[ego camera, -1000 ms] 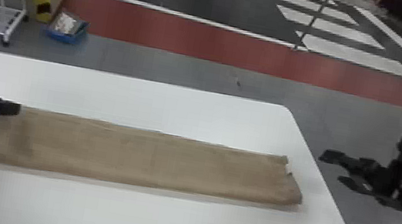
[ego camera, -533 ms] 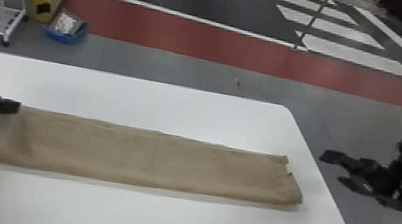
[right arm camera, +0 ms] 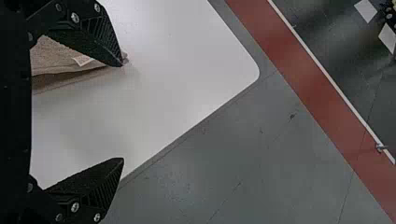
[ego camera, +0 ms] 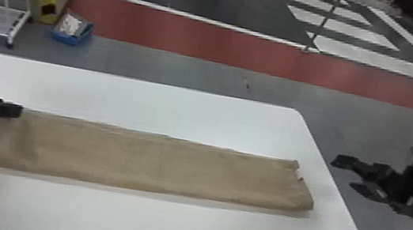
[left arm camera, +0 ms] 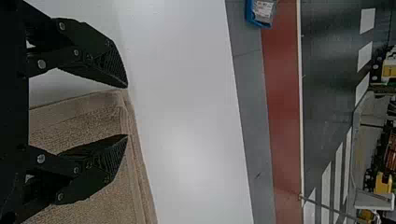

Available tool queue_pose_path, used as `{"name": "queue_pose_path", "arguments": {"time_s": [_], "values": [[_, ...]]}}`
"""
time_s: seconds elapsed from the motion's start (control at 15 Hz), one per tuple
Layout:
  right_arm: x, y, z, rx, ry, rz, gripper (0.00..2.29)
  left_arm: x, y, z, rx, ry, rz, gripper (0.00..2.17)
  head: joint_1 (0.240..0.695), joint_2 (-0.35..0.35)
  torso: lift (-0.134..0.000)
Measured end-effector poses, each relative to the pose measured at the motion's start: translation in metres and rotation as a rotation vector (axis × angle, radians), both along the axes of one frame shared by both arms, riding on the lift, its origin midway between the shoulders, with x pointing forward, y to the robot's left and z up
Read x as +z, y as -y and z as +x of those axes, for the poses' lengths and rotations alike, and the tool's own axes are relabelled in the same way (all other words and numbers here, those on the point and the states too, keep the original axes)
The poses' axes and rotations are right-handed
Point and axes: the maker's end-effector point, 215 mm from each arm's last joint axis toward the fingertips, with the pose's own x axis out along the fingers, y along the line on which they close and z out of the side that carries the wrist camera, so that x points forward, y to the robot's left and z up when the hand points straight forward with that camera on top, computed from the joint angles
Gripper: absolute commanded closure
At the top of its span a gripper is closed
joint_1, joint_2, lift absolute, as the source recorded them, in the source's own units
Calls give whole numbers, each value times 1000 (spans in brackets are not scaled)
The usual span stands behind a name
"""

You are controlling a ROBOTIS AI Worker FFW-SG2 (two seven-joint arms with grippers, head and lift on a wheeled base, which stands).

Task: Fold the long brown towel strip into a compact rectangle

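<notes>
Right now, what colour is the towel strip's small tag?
The tag is white, clearest in the right wrist view.

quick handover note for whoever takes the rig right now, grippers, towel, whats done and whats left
Left gripper: open, empty, at the towel's far left corner; can't tell if it touches.
Right gripper: open, empty, off the towel's right end.
Towel strip: lying long side left to right on the white table, white label at its right end.
Done: strip laid out lengthwise, fairly flat.
Left: fold its length down into a compact rectangle.
</notes>
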Motion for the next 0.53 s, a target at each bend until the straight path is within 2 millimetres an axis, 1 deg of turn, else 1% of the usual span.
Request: {"name": "queue_pose_path", "arguments": {"time_s": [0.53], "values": [[0,3,-2,-9,3,7,184,-8,-6,-1,9,-17,26,603,695,-289,-124]]}}
